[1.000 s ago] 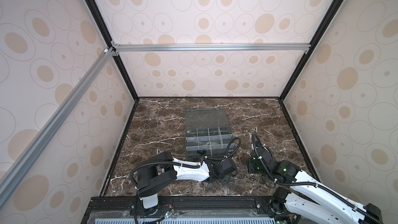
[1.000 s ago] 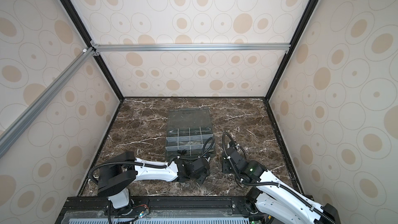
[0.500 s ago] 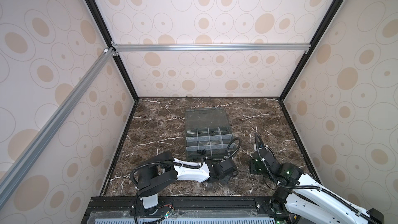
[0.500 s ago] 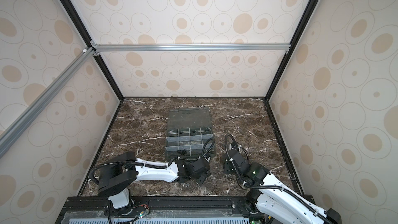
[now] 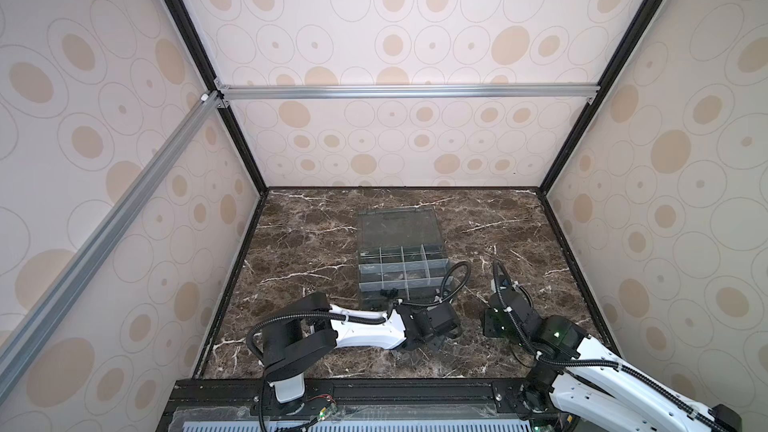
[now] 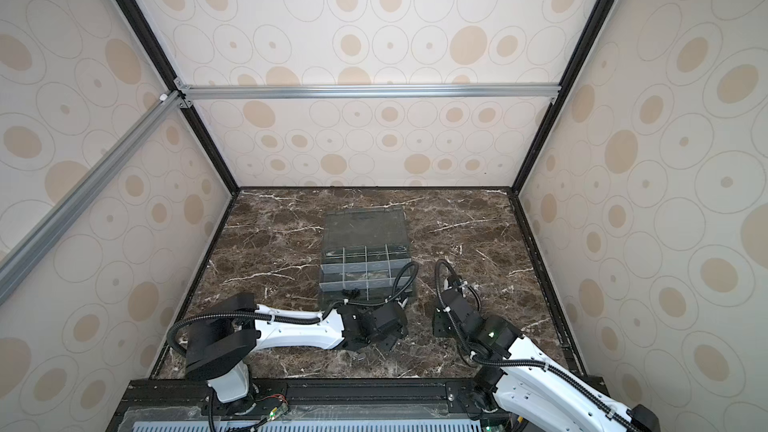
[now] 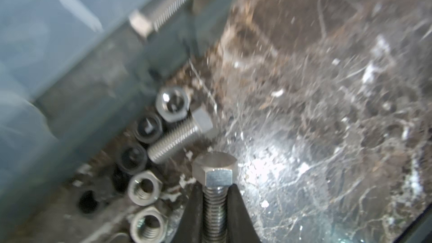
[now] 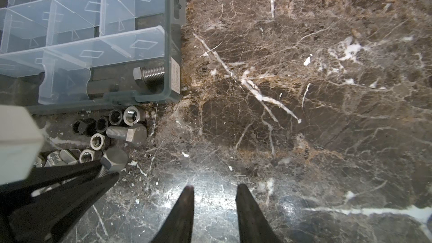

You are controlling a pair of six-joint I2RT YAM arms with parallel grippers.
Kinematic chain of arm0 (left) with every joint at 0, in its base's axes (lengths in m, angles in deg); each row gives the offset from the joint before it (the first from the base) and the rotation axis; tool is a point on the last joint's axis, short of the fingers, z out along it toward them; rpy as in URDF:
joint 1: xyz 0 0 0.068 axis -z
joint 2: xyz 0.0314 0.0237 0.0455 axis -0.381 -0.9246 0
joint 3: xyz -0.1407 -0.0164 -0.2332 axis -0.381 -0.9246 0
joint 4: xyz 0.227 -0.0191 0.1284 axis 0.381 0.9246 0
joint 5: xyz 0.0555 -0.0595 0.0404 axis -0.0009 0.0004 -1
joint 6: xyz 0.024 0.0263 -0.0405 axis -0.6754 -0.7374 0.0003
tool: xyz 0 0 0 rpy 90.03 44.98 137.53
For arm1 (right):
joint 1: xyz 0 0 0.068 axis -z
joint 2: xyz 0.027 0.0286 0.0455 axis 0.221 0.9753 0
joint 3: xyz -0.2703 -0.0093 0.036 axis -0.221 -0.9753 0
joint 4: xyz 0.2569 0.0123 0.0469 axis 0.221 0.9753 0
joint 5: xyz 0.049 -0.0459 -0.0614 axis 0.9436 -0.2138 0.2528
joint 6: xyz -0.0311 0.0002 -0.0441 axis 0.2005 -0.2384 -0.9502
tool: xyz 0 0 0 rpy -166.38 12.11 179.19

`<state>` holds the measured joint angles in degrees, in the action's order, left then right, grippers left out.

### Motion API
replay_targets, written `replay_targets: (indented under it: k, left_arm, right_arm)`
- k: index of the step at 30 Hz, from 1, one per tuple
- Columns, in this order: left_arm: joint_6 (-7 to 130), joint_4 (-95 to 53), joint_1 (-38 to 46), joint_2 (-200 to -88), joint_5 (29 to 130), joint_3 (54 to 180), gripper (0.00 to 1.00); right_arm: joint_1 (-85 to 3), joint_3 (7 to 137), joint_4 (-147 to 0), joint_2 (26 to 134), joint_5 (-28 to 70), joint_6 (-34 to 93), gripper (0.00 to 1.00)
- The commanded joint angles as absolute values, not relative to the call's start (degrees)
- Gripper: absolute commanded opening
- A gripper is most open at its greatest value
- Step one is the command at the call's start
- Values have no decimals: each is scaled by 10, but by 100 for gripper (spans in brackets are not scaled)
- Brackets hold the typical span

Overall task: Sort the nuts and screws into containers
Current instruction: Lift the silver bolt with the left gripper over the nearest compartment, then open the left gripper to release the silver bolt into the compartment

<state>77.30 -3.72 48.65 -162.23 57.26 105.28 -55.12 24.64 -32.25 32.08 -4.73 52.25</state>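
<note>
My left gripper (image 7: 214,191) is shut on the threaded shaft of a silver hex-head screw (image 7: 216,174), low over the marble beside the box's front corner. From the right wrist view its black fingers (image 8: 93,171) pinch that screw (image 8: 114,158). Loose silver nuts (image 7: 145,187), black nuts (image 7: 149,128) and another screw (image 7: 180,136) lie in a pile against the box front. One screw (image 8: 149,74) lies in the corner compartment of the containers (image 8: 167,43), whose box (image 5: 403,268) stands open mid-table. My right gripper (image 8: 214,189) is open over bare marble, holding nothing.
The box's clear lid (image 5: 397,228) lies folded back toward the far wall. Patterned walls and black frame posts enclose the marble table (image 5: 519,234). Both arms sit low near the front edge, the left gripper (image 6: 386,338) close to the right gripper (image 6: 442,324).
My left gripper's jaws have closed onto the silver screw. The right arm has shifted slightly; its jaws keep the same gap.
</note>
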Motion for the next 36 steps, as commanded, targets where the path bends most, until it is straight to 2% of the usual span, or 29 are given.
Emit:
replay_targets:
  k: [1, 12, 24, 27, 32, 36]
  left_arm:
    - [699, -9, 469, -1598, 515, 1121, 11]
    - [550, -5, 393, -1648, 520, 1214, 11]
    - [531, -31, 366, -1685, 564, 1231, 12]
    - [536, -38, 365, -1685, 568, 1228, 15]
    - [547, -47, 366, -1681, 569, 1218, 30]
    - [555, -54, 365, -1672, 568, 1204, 36]
  right_arm:
    - [-547, 239, -304, 310, -62, 530, 34]
    - [-546, 232, -295, 288, -71, 524, 34]
    - [-546, 232, -291, 280, -74, 523, 34]
    - [-545, 234, -292, 283, -74, 521, 34]
    - [-545, 238, -290, 286, -72, 518, 34]
    - [-545, 239, -287, 284, -73, 517, 34]
